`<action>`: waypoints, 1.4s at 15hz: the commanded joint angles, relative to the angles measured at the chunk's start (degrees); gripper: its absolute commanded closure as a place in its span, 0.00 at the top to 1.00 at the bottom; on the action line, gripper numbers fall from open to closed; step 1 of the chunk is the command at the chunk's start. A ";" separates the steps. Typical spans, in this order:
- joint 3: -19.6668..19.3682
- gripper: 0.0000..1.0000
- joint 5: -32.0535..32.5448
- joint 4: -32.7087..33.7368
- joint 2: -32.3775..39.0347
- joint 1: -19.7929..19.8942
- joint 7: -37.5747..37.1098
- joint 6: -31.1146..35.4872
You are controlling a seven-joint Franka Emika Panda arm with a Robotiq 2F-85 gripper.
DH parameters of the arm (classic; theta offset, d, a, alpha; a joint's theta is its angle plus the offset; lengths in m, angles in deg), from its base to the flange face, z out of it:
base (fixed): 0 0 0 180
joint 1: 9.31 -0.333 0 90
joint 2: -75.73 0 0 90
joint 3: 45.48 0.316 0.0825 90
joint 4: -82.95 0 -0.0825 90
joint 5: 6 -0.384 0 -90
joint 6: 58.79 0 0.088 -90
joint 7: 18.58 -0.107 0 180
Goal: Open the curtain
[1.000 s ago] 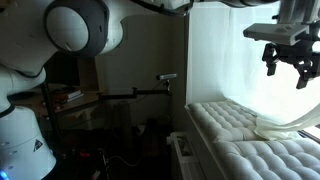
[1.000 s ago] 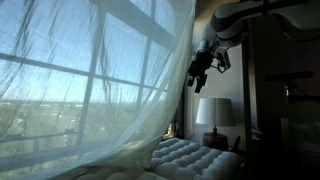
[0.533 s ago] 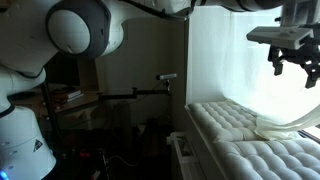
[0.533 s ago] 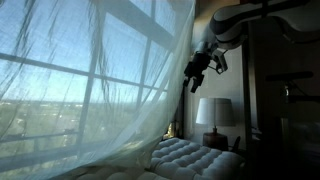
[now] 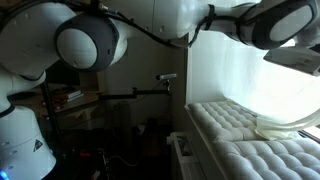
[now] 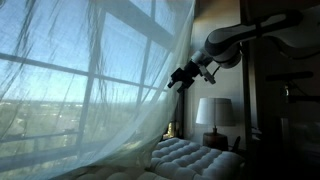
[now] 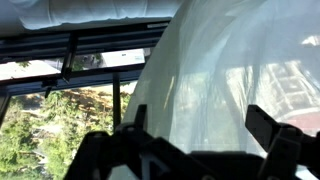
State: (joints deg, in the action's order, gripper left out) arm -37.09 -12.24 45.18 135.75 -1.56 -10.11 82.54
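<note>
I count from remote station: curtain [image 6: 100, 100], one, single sheer white panel. Robot arm [image 6: 245, 35], one. Gripper [image 6: 181, 77], one; its fingers [image 7: 275, 135], two in wrist view. Table lamp [image 6: 213, 112], one. Tufted cushions [image 5: 228, 116], two in an exterior view.

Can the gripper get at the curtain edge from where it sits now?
Probably yes. The gripper is open, right by the hanging edge of the curtain in an exterior view; in the wrist view the fabric fills the space ahead of the jaws, with nothing between.
</note>
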 commanded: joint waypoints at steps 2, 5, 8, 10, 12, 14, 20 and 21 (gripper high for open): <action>-2.42 1.00 1.29 -9.52 -2.47 -1.32 -2.42 14.52; -5.94 1.00 1.15 -15.63 -4.20 -2.48 -6.57 21.72; -4.24 1.00 0.23 -20.41 -6.45 -1.63 -5.35 18.39; -3.74 0.75 0.09 -23.11 -7.73 -1.35 -4.87 18.09; -2.97 0.65 0.25 -25.97 -9.20 -1.10 -3.64 18.81; -3.06 0.49 0.62 -28.89 -10.83 -1.21 -3.21 19.67; 1.14 0.10 -0.29 -36.51 -15.86 1.15 2.54 18.02; 1.20 0.07 -0.23 -37.74 -16.71 1.33 2.87 18.07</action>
State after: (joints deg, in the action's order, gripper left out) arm -38.31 -11.69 14.91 124.74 -2.25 -10.60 102.08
